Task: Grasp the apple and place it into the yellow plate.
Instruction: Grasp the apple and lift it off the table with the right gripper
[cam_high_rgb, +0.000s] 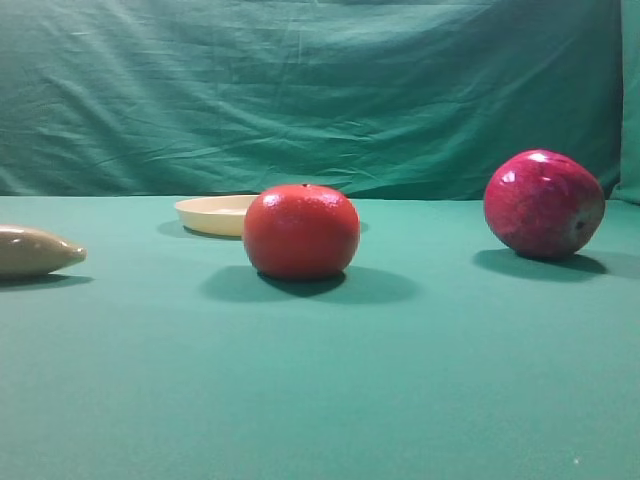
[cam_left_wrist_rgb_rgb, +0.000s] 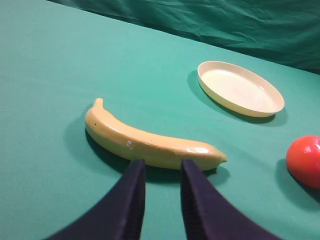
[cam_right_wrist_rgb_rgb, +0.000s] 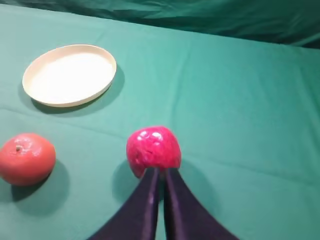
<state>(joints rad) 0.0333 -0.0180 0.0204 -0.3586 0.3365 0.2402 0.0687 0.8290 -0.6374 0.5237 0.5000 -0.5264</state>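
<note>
The apple (cam_right_wrist_rgb_rgb: 153, 150) sits toward the table's (cam_high_rgb: 320, 400) right edge, just ahead of the right gripper (cam_right_wrist_rgb_rgb: 160, 172), whose jaws are nearly closed and hold nothing. They must spread wide before straddling the fruit. The yellow plate (cam_right_wrist_rgb_rgb: 69, 74), toward the far edge, is empty. The left gripper (cam_left_wrist_rgb_rgb: 161, 167), jaws narrowly parted, hovers by the banana (cam_left_wrist_rgb_rgb: 150, 142)

The apple (cam_right_wrist_rgb_rgb: 153, 150) is being fronted by the nearly closed right claw (cam_right_wrist_rgb_rgb: 159, 173); the yellow plate (cam_right_wrist_rgb_rgb: 69, 75) is lying beyond the apple.
</note>
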